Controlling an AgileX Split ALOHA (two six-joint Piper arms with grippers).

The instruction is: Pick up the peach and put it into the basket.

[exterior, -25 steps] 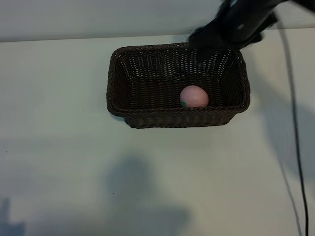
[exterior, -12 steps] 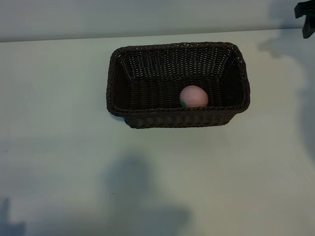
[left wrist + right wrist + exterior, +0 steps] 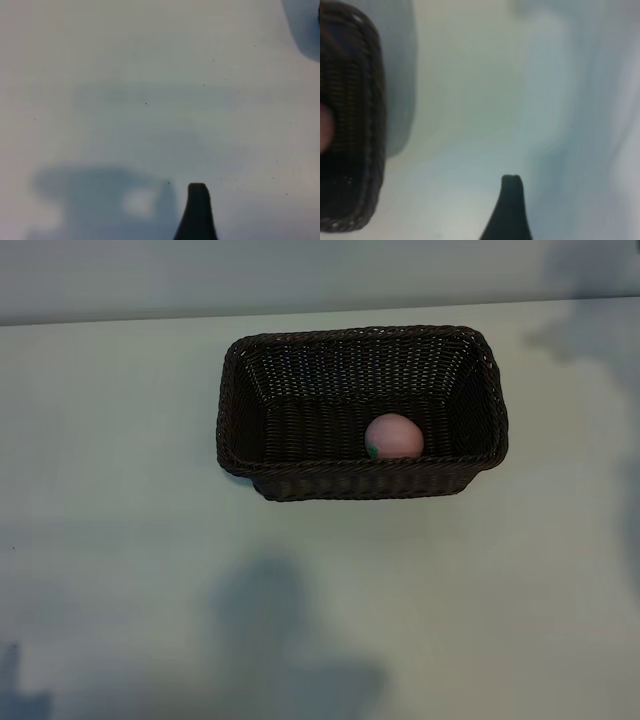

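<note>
The peach (image 3: 394, 436), round and pale pink with a small green mark, lies inside the dark-brown wicker basket (image 3: 240, 360), near its front wall and right of centre. Neither arm appears in the exterior view. In the right wrist view the basket's end wall (image 3: 367, 125) stands off to one side, with a pink sliver of the peach (image 3: 324, 127) behind it. Only one dark finger (image 3: 511, 205) of my right gripper shows, over bare table with nothing against it. In the left wrist view one dark finger (image 3: 197, 210) of my left gripper hangs over bare table, holding nothing.
The basket stands on a pale table (image 3: 120, 570) with open surface around it. The table's far edge (image 3: 100, 320) runs just behind the basket. Soft arm shadows (image 3: 290, 640) lie on the near part of the table.
My right arm has drawn back from above the basket's far right corner and left the exterior view at the upper right. The peach and basket have not moved.
</note>
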